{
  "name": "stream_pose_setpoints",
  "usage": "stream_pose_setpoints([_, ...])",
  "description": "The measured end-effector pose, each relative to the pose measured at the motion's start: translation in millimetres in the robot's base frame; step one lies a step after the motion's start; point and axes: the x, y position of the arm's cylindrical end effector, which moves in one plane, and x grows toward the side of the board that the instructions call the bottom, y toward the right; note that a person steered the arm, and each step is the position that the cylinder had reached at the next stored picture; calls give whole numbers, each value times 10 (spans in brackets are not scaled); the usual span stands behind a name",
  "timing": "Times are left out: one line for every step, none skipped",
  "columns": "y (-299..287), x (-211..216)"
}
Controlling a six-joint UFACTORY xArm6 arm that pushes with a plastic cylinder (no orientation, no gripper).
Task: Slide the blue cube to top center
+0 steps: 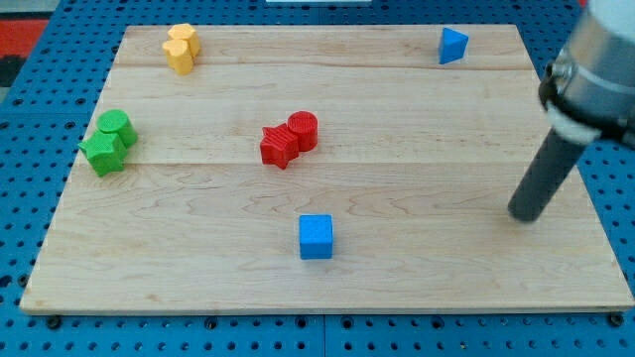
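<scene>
The blue cube (317, 237) sits on the wooden board (198, 268) near the view's bottom centre. My tip (525, 216) rests on the board far to the cube's right, near the right edge, apart from every block. The dark rod rises from it toward the view's top right. The top centre of the board lies between the yellow blocks and the blue triangle.
A red star (279, 147) and a red cylinder (304, 130) touch at the board's centre. Two green blocks (109, 143) sit at the left edge. Two yellow blocks (182, 47) sit top left. A blue triangular block (452, 46) sits top right.
</scene>
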Motion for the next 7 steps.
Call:
stream_pose_setpoints([-383, 517])
stream_pose_setpoints([-795, 791])
stream_pose_setpoints([-1645, 766])
stream_pose_setpoints([-2126, 397])
stream_pose_setpoints([-2251, 134])
stream_pose_setpoints([-2171, -48])
stream_pose_setpoints([-2286, -226])
